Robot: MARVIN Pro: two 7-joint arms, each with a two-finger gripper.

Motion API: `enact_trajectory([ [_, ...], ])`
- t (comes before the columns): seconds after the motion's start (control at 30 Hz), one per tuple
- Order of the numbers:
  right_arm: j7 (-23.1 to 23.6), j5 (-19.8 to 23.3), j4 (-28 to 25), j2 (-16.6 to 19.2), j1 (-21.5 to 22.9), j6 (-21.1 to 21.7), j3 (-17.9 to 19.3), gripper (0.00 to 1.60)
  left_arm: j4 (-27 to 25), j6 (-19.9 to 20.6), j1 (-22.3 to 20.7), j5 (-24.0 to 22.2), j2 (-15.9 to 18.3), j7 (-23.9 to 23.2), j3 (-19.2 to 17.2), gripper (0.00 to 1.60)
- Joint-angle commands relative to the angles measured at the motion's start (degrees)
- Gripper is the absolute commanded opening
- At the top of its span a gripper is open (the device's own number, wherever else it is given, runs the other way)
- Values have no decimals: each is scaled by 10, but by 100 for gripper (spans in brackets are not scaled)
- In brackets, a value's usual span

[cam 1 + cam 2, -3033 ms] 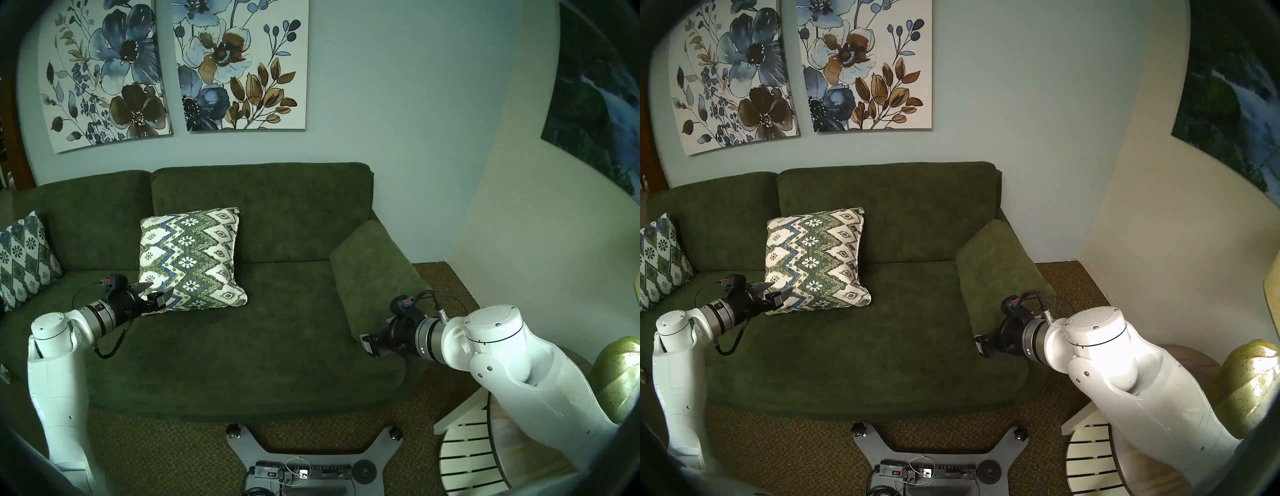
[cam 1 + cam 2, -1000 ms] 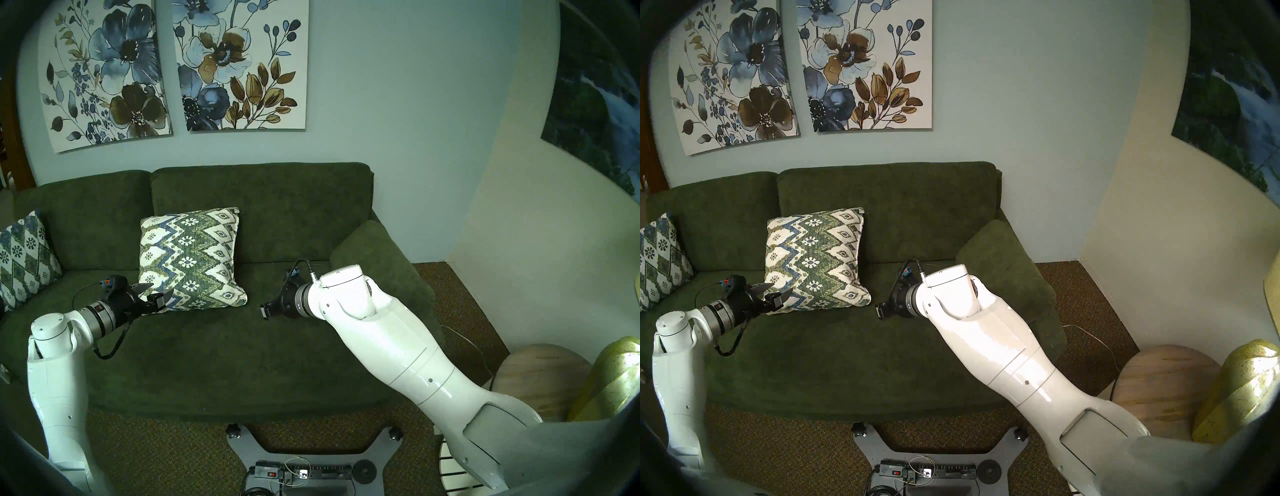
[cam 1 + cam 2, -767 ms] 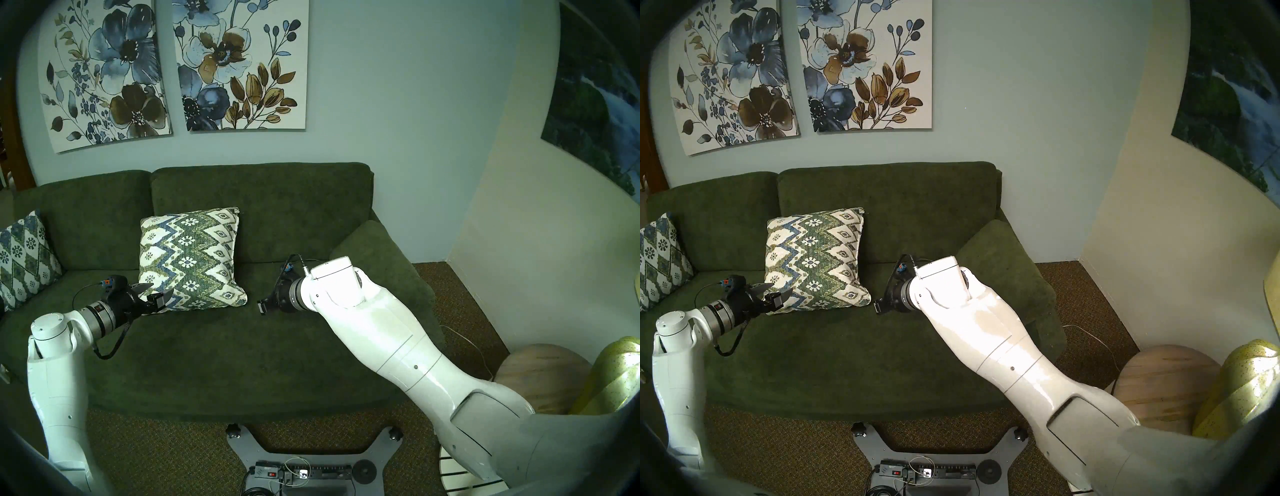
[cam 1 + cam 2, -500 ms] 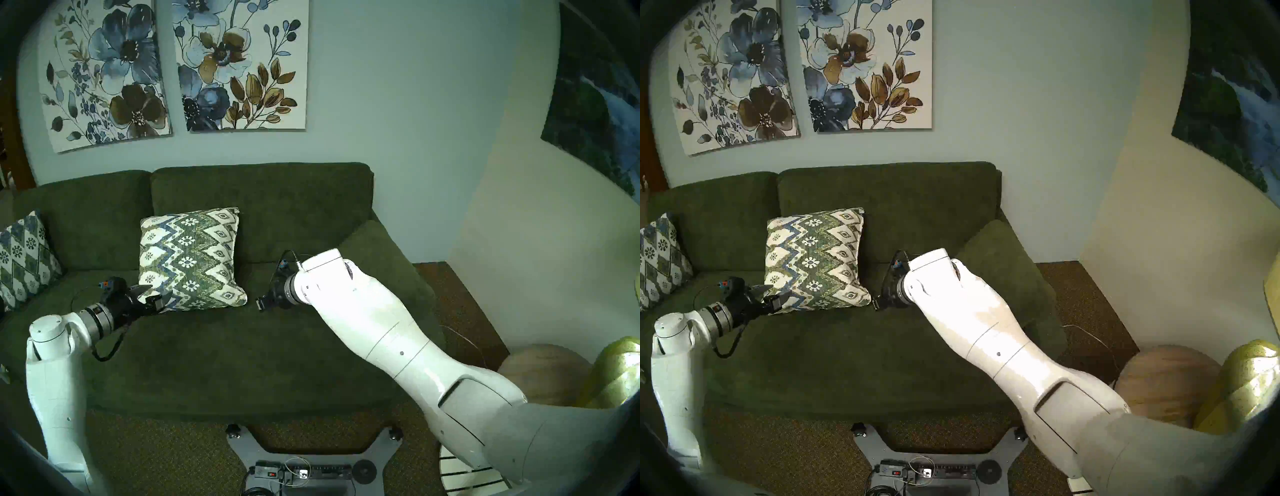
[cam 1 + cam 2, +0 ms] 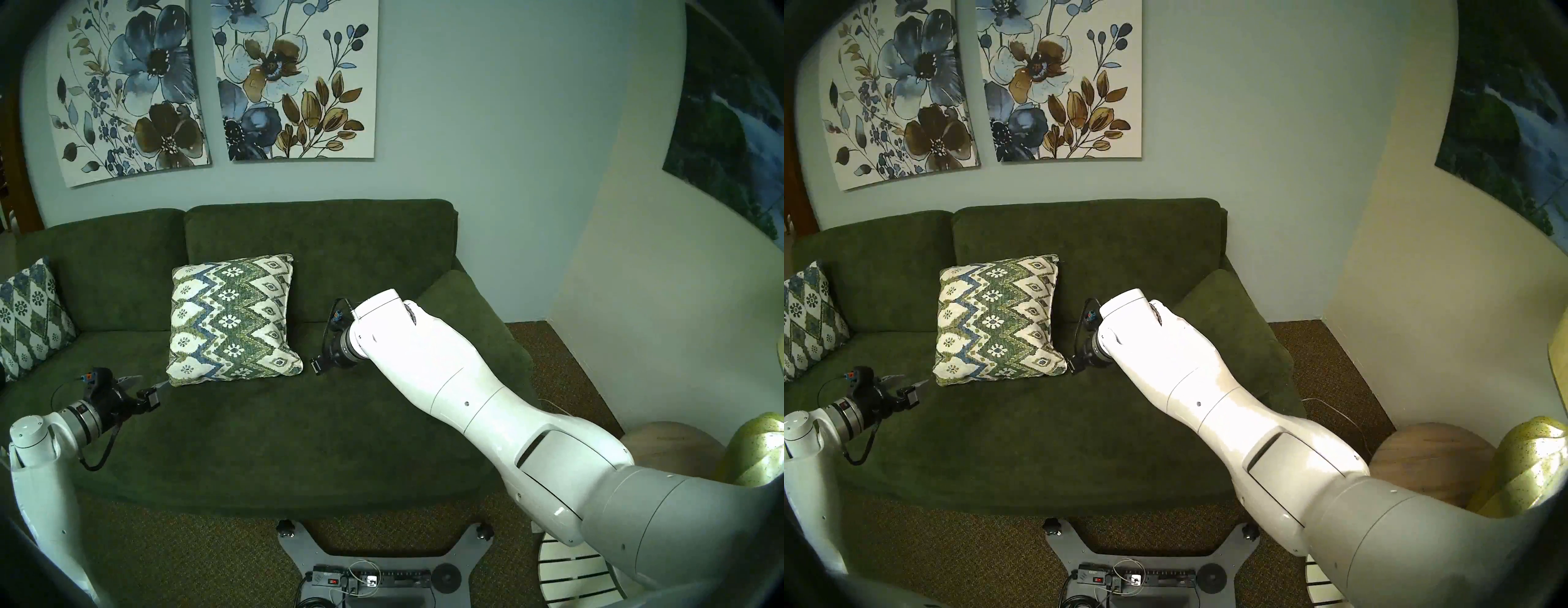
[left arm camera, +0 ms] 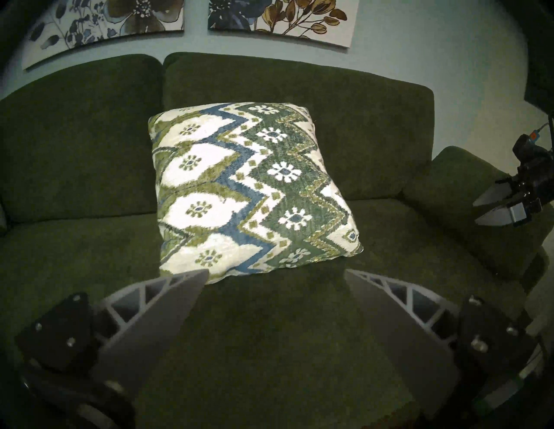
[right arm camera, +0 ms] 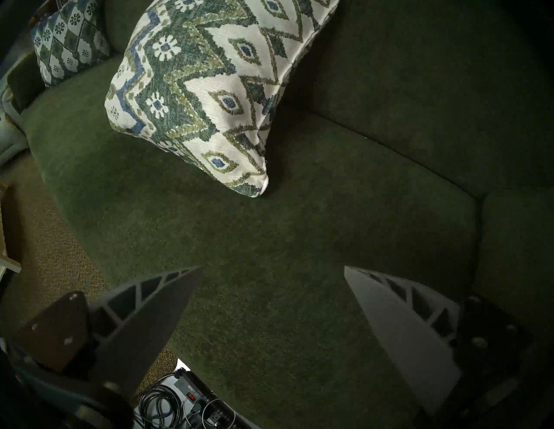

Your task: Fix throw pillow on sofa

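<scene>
Against the back cushions of the sofa [image 5: 263, 433] leans the throw pillow [image 5: 231, 319] — plump, soft and probably light, so it should yield when pinched; a lower corner looks the best hold. Both the left gripper [image 5: 142, 388] and right gripper [image 7: 271, 274] stand spread and empty, each near one lower corner. Plush seat, carpet below — floral canvases [image 5: 212, 85] on the wall.

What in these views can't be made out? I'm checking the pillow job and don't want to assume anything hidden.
- Throw pillow: its back face and how it touches the sofa backrest, hidden by the pillow itself in every view.
- Right gripper: fingertips hidden behind its wrist in the head views.
- Second patterned pillow: cut off by the left edge in the head views.
- Side table: mostly hidden behind the right arm.
</scene>
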Motion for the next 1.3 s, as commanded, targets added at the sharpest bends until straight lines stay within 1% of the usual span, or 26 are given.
enact_trajectory([
  [0.0, 34, -17, 43, -22, 66, -15, -15, 160, 24, -45, 13, -1, -9, -11, -2, 160],
  [0.07, 49, -23, 63, -27, 78, -23, -23, 160, 35, -69, 10, -5, -11, -18, 0, 160],
  [0.1, 49, -23, 63, -27, 78, -23, -23, 160, 35, -69, 10, -5, -11, -18, 0, 160],
  [0.13, 57, -23, 76, -28, 90, -24, -30, 160, 39, -78, 9, -7, -11, -21, 1, 160],
  [0.2, 64, -31, 79, -31, 85, -33, -27, 160, 47, -92, 6, -9, -12, -26, 1, 160],
  [0.23, 74, -29, 96, -33, 101, -34, -39, 160, 50, -102, 5, -10, -12, -28, 1, 160],
  [0.3, 91, -36, 115, -37, 111, -45, -46, 160, 61, -124, 2, -13, -12, -35, -1, 160],
  [0.33, 91, -36, 115, -37, 111, -45, -46, 160, 61, -124, 2, -13, -12, -35, -1, 160],
  [0.37, 102, -35, 130, -40, 124, -48, -55, 160, 65, -134, 0, -15, -13, -37, -2, 160],
  [0.4, 113, -41, 140, -43, 126, -57, -57, 160, 73, -148, -1, -16, -12, -41, -3, 160],
  [0.43, 113, -41, 140, -43, 126, -57, -57, 160, 73, -148, -1, -16, -12, -41, -3, 160],
  [0.53, 146, -46, 180, -52, 151, -76, -77, 160, 90, -178, -6, -20, -10, -50, -5, 160],
  [0.57, 146, -46, 180, -52, 151, -76, -77, 160, 90, -178, -6, -20, -10, -50, -5, 160],
  [0.63, 159, -51, 192, -55, 155, -87, -81, 160, 97, -190, -8, -22, -8, -54, -5, 160],
  [0.73, 179, -53, 224, -67, 172, -107, -92, 160, 106, -203, -12, -24, -6, -59, -5, 160],
  [1.0, 193, -55, 278, -95, 188, -152, -95, 160, 117, -216, -16, -24, -3, -65, -4, 160],
  [1.27, 198, -51, 312, -124, 186, -187, -93, 160, 124, -224, -18, -23, -2, -69, -4, 160],
])
